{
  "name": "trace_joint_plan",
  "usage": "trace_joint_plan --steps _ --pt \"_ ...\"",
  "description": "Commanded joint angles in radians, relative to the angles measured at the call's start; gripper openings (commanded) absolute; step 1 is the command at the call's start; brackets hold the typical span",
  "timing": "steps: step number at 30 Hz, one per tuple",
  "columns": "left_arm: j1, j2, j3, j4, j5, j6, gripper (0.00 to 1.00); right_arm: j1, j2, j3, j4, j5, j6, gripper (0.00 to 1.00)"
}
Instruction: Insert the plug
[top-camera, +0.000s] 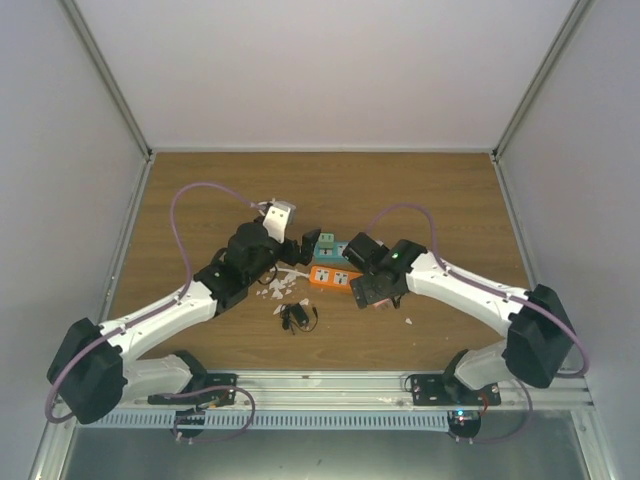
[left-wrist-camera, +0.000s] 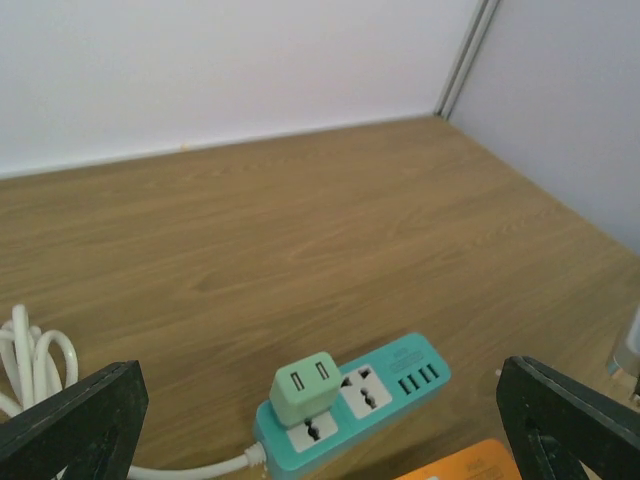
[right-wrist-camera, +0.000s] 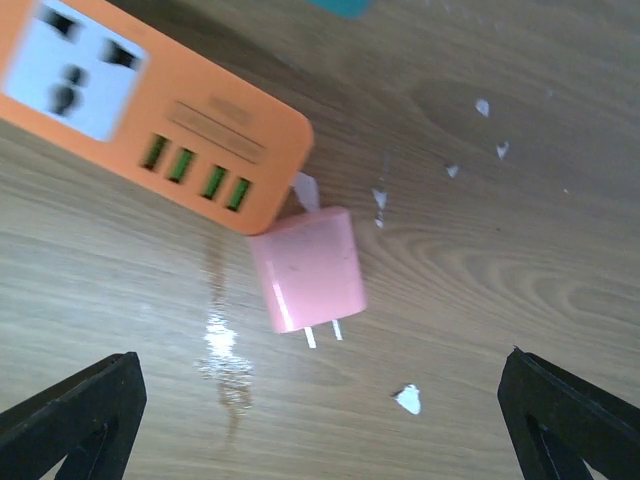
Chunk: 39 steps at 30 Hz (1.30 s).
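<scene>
A teal power strip (left-wrist-camera: 360, 400) lies on the wooden table with a mint-green plug (left-wrist-camera: 305, 388) seated in one of its sockets. My left gripper (left-wrist-camera: 320, 405) is open above it, jaws wide on either side. An orange power strip (right-wrist-camera: 150, 110) lies beside it. A pink plug (right-wrist-camera: 308, 268) lies flat on the table against the orange strip's end, prongs pointing away from the strip. My right gripper (right-wrist-camera: 320, 365) is open just above it and holds nothing. In the top view both grippers, the left (top-camera: 300, 248) and the right (top-camera: 375, 293), hover over the strips (top-camera: 333, 262).
A black adapter with its cord (top-camera: 297, 317) lies in front of the strips. A coiled white cable (left-wrist-camera: 30, 360) runs from the teal strip. White scraps (right-wrist-camera: 407, 400) are scattered on the wood. Walls enclose the table on three sides.
</scene>
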Motion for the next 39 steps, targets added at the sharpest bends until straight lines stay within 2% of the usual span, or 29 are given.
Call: trace_joint_plan --steps 1,6,11,19,24,26,32,39 --pt "0.002 0.038 0.011 0.003 -0.004 0.015 0.99 -0.075 0.038 -0.029 0.041 -0.017 -0.073 0.99" --pt "0.002 0.071 0.022 -0.007 0.0 0.018 0.99 -0.144 0.115 -0.034 0.095 -0.028 -0.143 0.99" --pt "0.002 0.083 0.028 -0.01 0.009 0.019 0.99 -0.221 0.205 -0.029 0.148 -0.116 -0.2 0.89" --pt "0.002 0.09 0.031 -0.014 0.016 0.02 0.99 -0.225 0.271 -0.04 0.186 -0.18 -0.197 0.76" --pt "0.002 0.094 0.033 -0.016 0.017 0.022 0.99 -0.213 0.24 -0.048 0.19 -0.167 -0.188 0.77" --pt "0.002 0.095 0.033 -0.015 0.018 0.022 0.99 -0.208 0.183 -0.048 0.201 -0.181 -0.184 0.81" --pt "0.002 0.108 0.039 -0.019 0.021 0.024 0.99 -0.205 0.034 -0.052 0.178 -0.223 -0.201 0.81" --pt "0.002 0.113 0.039 -0.021 0.014 0.027 0.99 -0.203 0.029 -0.172 0.198 -0.293 -0.171 0.78"
